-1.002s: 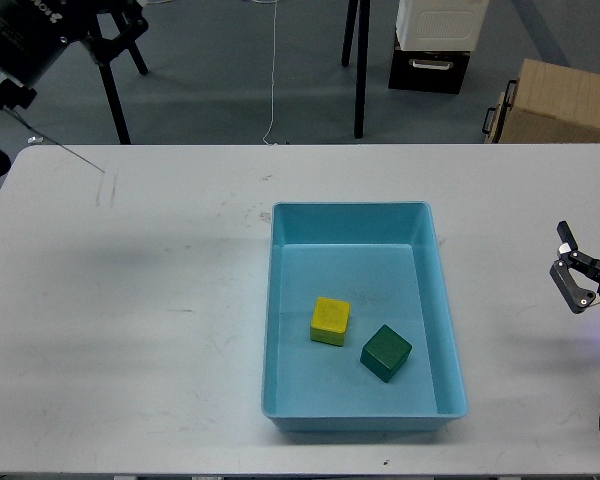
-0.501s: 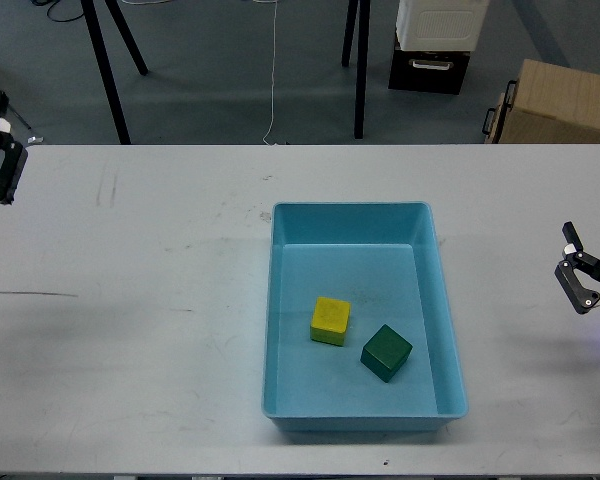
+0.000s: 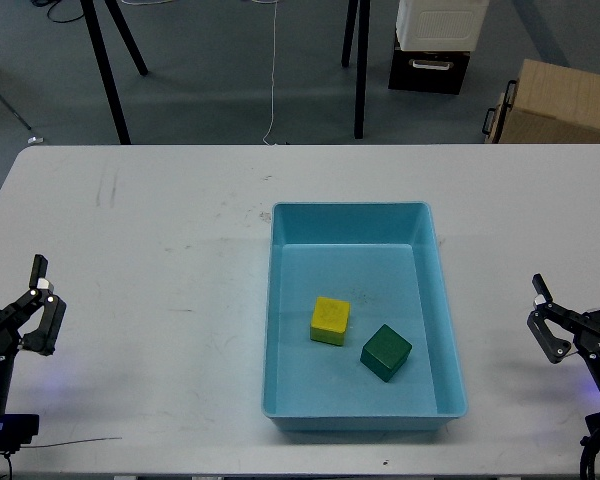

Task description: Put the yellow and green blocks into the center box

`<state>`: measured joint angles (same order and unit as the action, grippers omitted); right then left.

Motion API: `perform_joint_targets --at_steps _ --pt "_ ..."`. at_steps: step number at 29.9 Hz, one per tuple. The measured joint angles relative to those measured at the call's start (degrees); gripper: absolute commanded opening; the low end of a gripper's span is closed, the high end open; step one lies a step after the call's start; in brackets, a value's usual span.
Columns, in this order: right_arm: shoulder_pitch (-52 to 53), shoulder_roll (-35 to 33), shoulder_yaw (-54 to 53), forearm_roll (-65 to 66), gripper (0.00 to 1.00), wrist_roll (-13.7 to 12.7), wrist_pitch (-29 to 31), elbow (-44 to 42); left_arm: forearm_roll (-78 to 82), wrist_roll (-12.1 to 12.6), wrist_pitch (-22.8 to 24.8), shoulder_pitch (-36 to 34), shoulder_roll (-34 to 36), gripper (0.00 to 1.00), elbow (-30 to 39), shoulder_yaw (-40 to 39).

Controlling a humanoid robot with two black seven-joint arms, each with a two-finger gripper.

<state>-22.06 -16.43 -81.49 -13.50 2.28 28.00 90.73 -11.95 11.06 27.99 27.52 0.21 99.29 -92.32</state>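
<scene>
The yellow block (image 3: 330, 320) and the green block (image 3: 386, 352) both lie inside the light blue box (image 3: 350, 214) at the table's center, side by side and a little apart. My left gripper (image 3: 42, 305) is at the table's left front edge, open and empty, far from the box. My right gripper (image 3: 543, 316) is at the right front edge, open and empty, well to the right of the box.
The white table (image 3: 160, 260) bears only the box. Beyond its far edge stand black tripod legs (image 3: 107, 75), a white-and-black case (image 3: 435, 45) and a cardboard box (image 3: 558, 100) on the floor.
My left arm dropped from the far left corner to the left front edge. My right gripper moved slightly lower and leftward. The blocks and box stayed put.
</scene>
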Motion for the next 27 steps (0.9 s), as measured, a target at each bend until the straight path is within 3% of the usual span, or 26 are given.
perform_joint_targets --at_steps 27 --pt "0.08 -0.43 -2.1 0.06 1.0 0.18 0.0 0.41 0.0 0.11 0.02 1.49 -0.21 1.0 0.39 1.38"
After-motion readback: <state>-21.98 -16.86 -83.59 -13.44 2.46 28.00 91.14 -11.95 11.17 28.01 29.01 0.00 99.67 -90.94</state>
